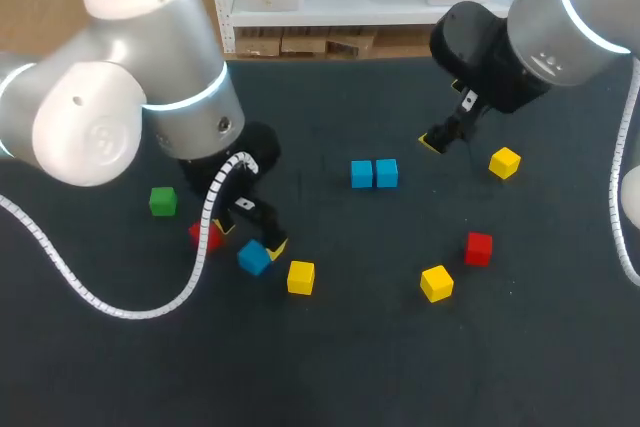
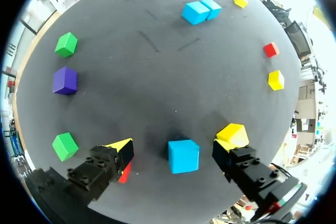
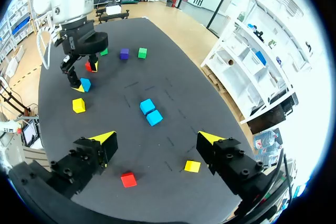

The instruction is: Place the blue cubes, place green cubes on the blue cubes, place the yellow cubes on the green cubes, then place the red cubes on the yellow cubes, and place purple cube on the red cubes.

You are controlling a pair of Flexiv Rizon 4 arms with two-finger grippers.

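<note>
- Between the spread fingers (image 2: 105, 163) of my left pincer (image 2: 176, 141) a blue cube (image 2: 183, 157) sits on the counter (image 1: 350, 367) — neither yellow tip touches it.
- Under one finger of that pincer a red cube (image 2: 124, 174) peeks out, mostly hidden.
- Just beside the blue cube, on its other side, lies a yellow cube (image 1: 300, 277).
- Farther out from the left pincer stand a green cube (image 2: 64, 146), the purple cube (image 2: 64, 80) and a second green cube (image 2: 65, 44), each apart from the others.
- My right pincer (image 3: 157, 139) is spread as well, with nothing between its fingers — it hangs over the counter's far side.
- Ahead of it, near the counter's middle, a pair of blue cubes (image 3: 151, 112) lie side by side with a narrow gap between them.
- Close to the right pincer I see a second red cube (image 3: 128, 180) and a second yellow cube (image 3: 192, 166), well apart from each other.
- A third yellow cube (image 1: 436, 283) lies near the second red cube.
- Every cube I can see rests singly on the counter.
</note>
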